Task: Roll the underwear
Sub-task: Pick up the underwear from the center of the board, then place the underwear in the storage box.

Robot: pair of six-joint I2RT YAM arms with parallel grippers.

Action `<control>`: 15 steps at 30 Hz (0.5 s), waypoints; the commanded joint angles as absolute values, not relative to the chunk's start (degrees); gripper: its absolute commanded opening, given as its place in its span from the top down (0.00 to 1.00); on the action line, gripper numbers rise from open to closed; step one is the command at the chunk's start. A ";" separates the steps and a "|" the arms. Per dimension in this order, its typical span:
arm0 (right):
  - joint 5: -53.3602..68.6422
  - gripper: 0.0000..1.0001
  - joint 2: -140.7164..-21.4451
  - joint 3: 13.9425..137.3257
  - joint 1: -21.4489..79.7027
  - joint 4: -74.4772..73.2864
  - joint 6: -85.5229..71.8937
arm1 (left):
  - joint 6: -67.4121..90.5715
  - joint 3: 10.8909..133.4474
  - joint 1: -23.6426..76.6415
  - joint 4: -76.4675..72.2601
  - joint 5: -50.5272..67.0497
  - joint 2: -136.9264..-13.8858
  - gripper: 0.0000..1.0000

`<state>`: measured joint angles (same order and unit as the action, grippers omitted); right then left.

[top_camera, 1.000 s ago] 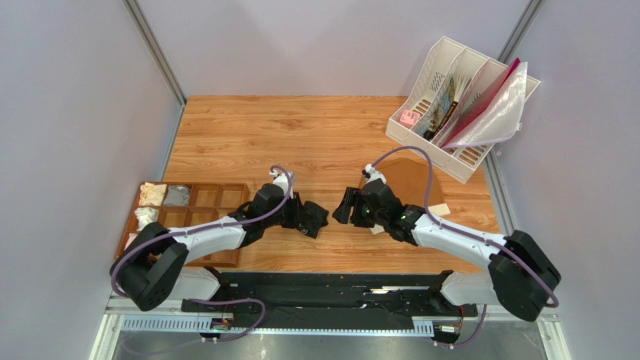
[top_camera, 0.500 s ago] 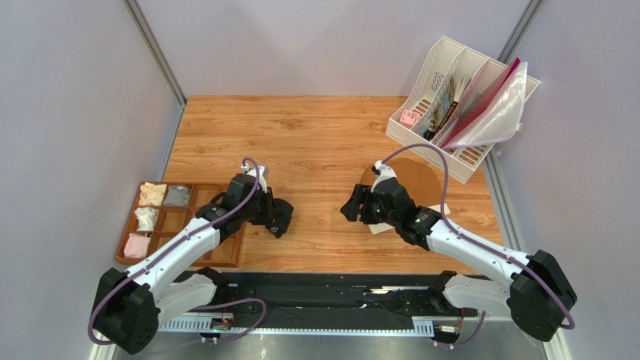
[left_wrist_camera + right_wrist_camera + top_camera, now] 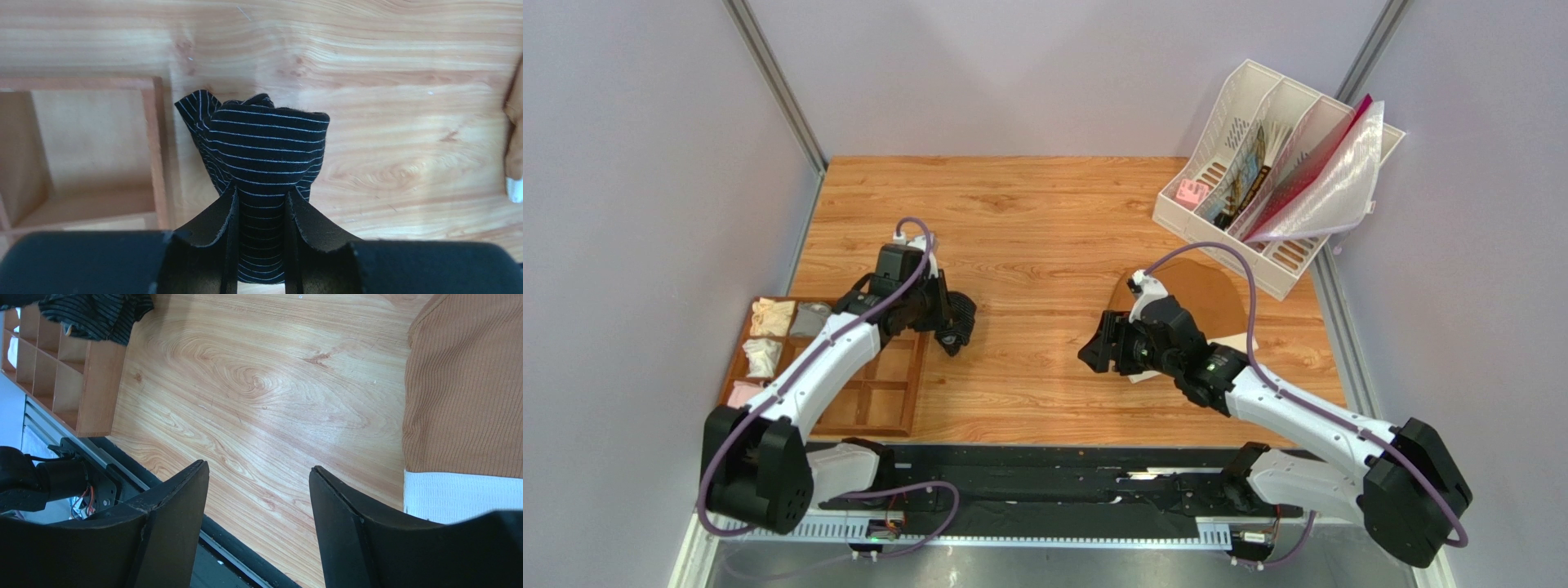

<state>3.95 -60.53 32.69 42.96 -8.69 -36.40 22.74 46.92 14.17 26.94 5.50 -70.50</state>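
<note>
where the left gripper closes on it, the black soft fabric underwear with fine pale stripes is pinched between the two dark fingers, which stand narrowly apart with the cloth filling the gap. the bundle sticks out beyond the fingertips, its long axis running straight on from the gripper's own line, away from the wrist. its free end is bunched and broader, with one small flap turned toward the upper left of the wrist view. it sits over the pale wooden table, just beside the edge rail of the brown wooden compartment tray; whether it touches the wood i cannot tell. the right gripper is spread wide with nothing between its fingers, over bare wood, near the plain brown ribbed briefs with a cream waistband.
</note>
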 commanded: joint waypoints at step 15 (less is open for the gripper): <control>4.75 0.34 -52.12 30.67 41.75 -8.35 -33.05 | 10.73 58.27 7.73 34.89 0.18 -80.07 0.83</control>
